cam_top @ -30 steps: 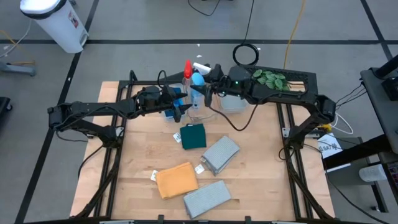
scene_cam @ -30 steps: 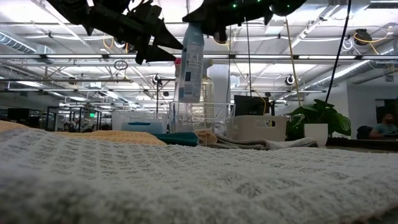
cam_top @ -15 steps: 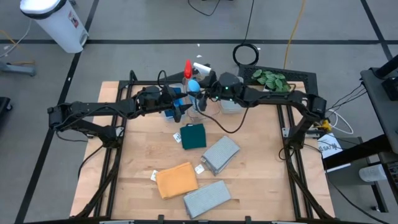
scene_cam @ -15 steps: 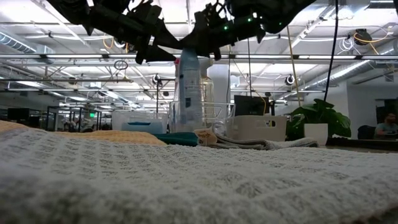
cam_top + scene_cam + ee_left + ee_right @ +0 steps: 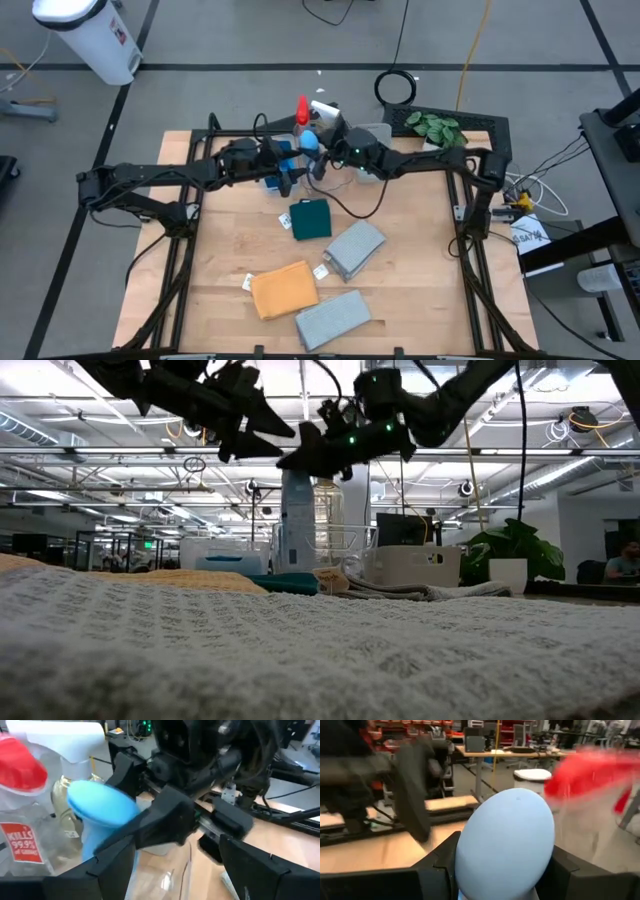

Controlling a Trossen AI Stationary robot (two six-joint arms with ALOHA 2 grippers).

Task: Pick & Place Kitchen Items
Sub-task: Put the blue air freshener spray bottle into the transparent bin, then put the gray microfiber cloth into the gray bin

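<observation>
R gripper (image 5: 322, 160): at the far-centre of the table, fingers clamped on the blue-topped spray bottle (image 5: 311, 141) just under its top; in the R wrist view the blue top (image 5: 506, 840) fills the gap between the two dark fingers.
Blue-topped bottle: upright, low in the low view (image 5: 298, 520), inside or just at a clear bin (image 5: 330, 550) – can't tell if its base touches down.
L gripper (image 5: 290, 177): just beside the R one, on the L side of the bottle; fingers spread wide, nothing between them. In the L wrist view the blue top (image 5: 102, 811) sits just ahead of the L fingers, w/ the R gripper (image 5: 165, 825) clamped to it.
Other bottles: red-topped bottle (image 5: 301, 110) and white-topped bottle (image 5: 325, 108) stand just behind the blue one, close together.
Cloths: dark-green cloth (image 5: 311, 218) mid-table; grey cloth (image 5: 354, 248) beside it toward the front; orange cloth (image 5: 284, 289) and a second grey cloth (image 5: 334, 318) near the front edge, all flat, apart from both grippers.
Plant (image 5: 434, 127): far R corner, behind the R arm.
</observation>
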